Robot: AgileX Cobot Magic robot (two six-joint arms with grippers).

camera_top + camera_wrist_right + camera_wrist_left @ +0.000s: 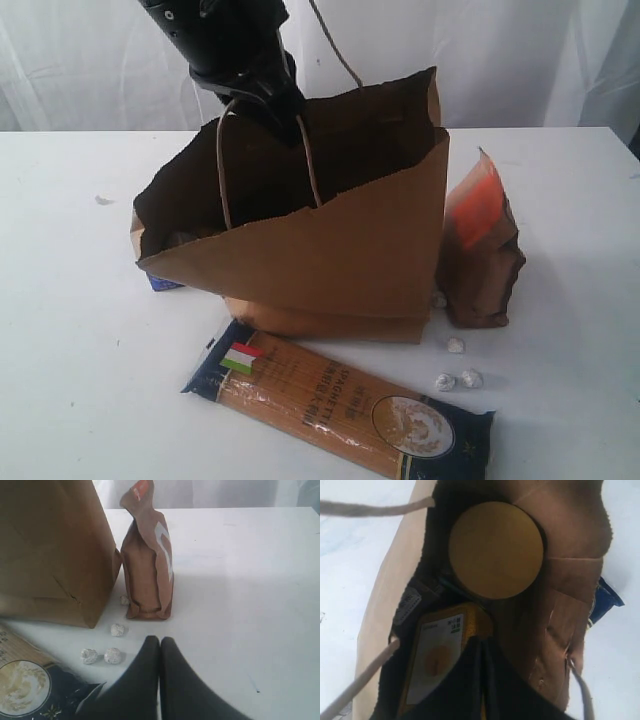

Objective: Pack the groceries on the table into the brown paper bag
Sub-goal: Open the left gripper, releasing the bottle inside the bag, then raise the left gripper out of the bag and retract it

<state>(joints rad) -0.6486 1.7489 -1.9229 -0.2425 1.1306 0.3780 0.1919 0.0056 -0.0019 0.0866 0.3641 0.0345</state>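
A tall creased brown kraft-paper bag (340, 250) with twisted paper handles stands open in the centre of the exterior view on the wide white tabletop (570, 400). The left arm's black gripper (481, 672) comes down from the upper left of that frame into the bag's mouth. Its fingers are pressed together with only a thin seam between them.

The left wrist view shows the inside of the bag. A glass jar's round gold lid (495, 550) sits there, and beside it lies a yellow container with a pale printed label (437, 657), directly under the fingertips.

To the right of the bag, just beside it, a crumpled brown pouch with an orange top (480, 255) stands upright. A long spaghetti pack with dark blue ends (335, 405) lies flat in the lower centre. Four small foil-wrapped balls (458, 379) are scattered between the pack and the pouch.

The right arm's black gripper (160, 667) is held well above the table, out of the exterior view, its fingers closed together on nothing.
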